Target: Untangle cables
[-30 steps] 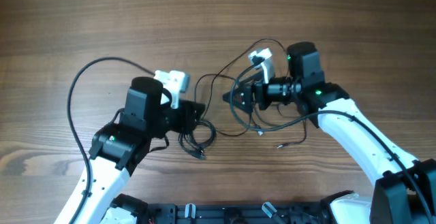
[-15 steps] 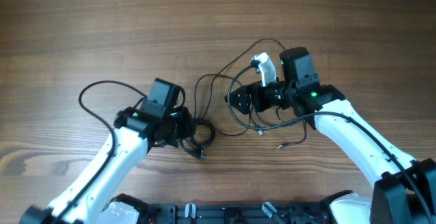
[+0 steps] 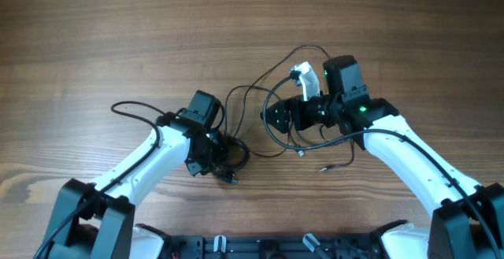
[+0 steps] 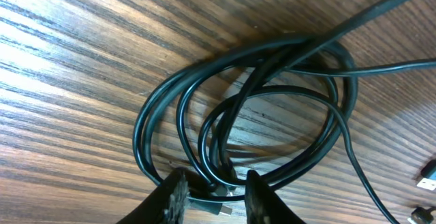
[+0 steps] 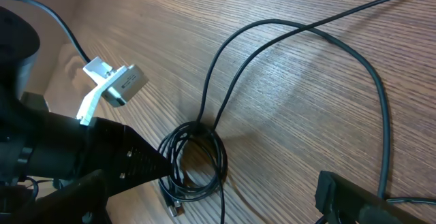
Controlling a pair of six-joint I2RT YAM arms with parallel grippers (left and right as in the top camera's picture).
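Item: cables, thin black cords, lying on the wood-grain surface between my two arms. Condition: partly bunched. One section is wound into a small flat coil of several overlapping turns at the left, near the front edge. From the coil, long strands run back and to the right in open loops that cross one another and reach under the right arm. A short loose end lies apart at the right, in front of that arm, and small plug ends show just beside the coil in my left wrist view. Left pincer: lowered onto the near rim of the coil, fingers drawn close with two or three strands between them. It does not yet pinch those strands, which sit at the very bottom of my view. Right pincer: spread wide, holding nothing, poised over the looped strands and facing the coil.
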